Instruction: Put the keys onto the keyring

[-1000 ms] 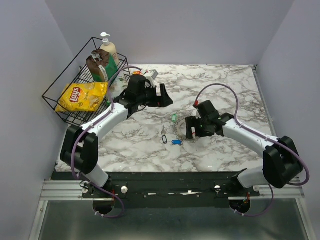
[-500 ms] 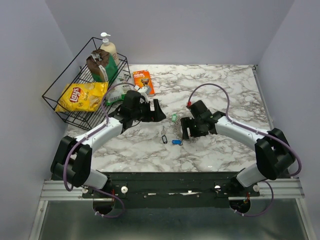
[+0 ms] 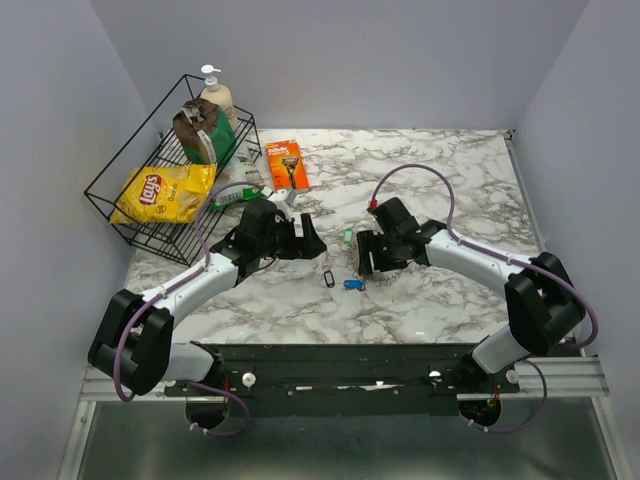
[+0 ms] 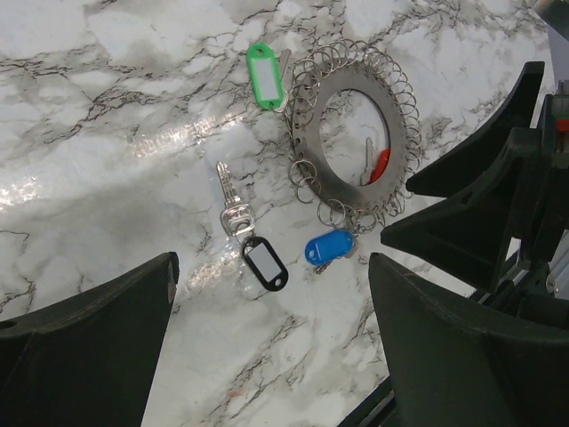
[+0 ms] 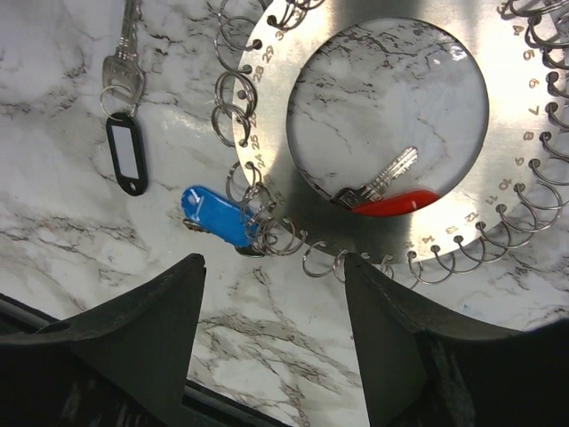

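1 marble tabletop (image 3: 450, 160), 3 lavender walls (image 3: 350, 60)

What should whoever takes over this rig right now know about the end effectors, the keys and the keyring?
Left end effector: open, empty, near the black-tagged key.
Right end effector: open, empty, over the keyring.
The keyring lies flat on the table; red-tagged key in its centre hole, green-tagged key beside its rim, blue-tagged key against its small loops, black-tagged key apart.
Done: no key clearly threaded; the blue one cannot be judged.
Left: pick up and thread each key.
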You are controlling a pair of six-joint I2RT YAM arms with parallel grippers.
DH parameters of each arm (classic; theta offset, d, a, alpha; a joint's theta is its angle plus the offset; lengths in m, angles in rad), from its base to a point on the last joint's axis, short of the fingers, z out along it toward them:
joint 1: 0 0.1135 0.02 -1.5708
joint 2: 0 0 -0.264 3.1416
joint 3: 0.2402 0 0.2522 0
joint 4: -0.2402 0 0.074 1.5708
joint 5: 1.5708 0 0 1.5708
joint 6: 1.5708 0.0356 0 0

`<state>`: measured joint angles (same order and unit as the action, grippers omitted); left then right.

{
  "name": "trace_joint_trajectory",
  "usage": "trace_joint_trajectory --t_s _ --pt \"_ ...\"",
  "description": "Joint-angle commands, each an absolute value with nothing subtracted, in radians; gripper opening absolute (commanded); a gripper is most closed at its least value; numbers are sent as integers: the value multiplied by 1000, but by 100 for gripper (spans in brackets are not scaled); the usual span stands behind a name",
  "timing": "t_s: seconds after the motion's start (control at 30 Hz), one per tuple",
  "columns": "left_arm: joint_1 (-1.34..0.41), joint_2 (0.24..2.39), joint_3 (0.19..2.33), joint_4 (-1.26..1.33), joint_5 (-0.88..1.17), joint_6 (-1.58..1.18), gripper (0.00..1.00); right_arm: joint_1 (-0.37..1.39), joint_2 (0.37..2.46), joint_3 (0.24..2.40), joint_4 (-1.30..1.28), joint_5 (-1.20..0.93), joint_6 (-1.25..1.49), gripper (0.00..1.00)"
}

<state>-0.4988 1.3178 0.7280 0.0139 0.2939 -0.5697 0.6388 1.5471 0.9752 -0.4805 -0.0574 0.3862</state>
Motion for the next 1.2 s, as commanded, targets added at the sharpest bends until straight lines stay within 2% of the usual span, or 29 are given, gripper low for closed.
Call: trace_joint_trajectory --t_s 0.0,0.23,0.67,0.87,1.17 --pt "-503 1292 709 37 264 -560 96 646 1546 950 -420 -112 463 70" --pt "-505 1284 690 46 265 -561 97 643 1516 922 -396 -120 482 68" --pt "-508 1293 664 55 271 -557 96 646 1477 914 -523 80 402 65" --pt "-511 1298 660 58 272 -557 96 664 1488 905 -541 90 396 60" --pt "-512 1298 664 52 273 -554 96 693 1519 934 -517 61 420 59"
